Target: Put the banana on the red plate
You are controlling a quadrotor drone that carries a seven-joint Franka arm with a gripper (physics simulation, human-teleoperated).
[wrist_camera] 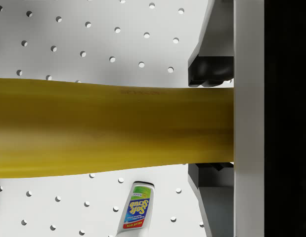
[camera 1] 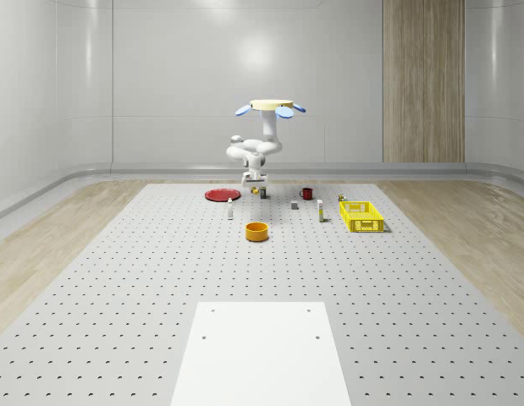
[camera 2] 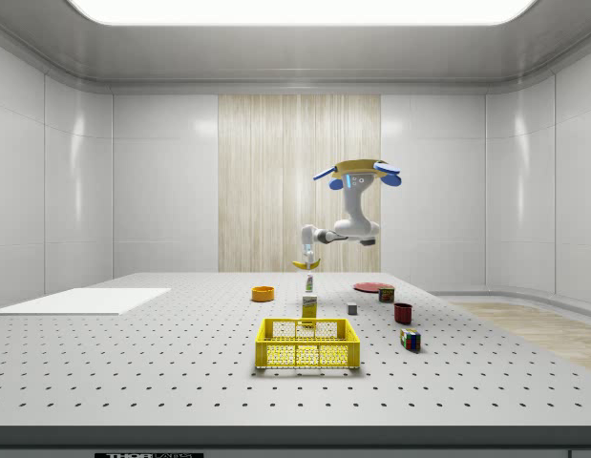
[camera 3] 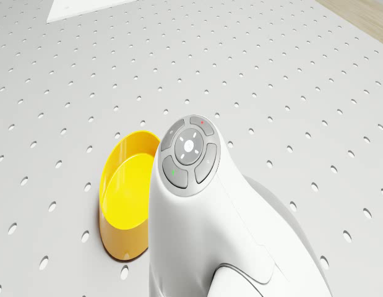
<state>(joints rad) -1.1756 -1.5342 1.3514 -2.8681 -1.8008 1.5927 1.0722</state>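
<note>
The drone (camera 1: pixel 272 106) hovers above the far part of the perforated table, a little to the whole-scene view's right of the red plate (camera 1: pixel 222 194). Its white arm hangs down, and the gripper (camera 2: pixel 306 256) is shut on the yellow banana (camera 2: pixel 308 262), which is held clear of the table. In the wrist view the banana (wrist_camera: pixel 108 128) lies crosswise between the two fingers (wrist_camera: pixel 212 69). The red plate (camera 2: pixel 369 286) lies flat on the table with nothing on it, beside and below the gripper, not under it.
A Soft Scrub bottle (wrist_camera: pixel 137 210) stands on the table to one side of the banana. An orange bowl (camera 1: pixel 257 231) sits nearer the front. A yellow basket (camera 1: pixel 361 216), a red mug (camera 1: pixel 306 194), a grey cube (camera 1: pixel 294 204) and a white mat (camera 1: pixel 262 355) are also on the table.
</note>
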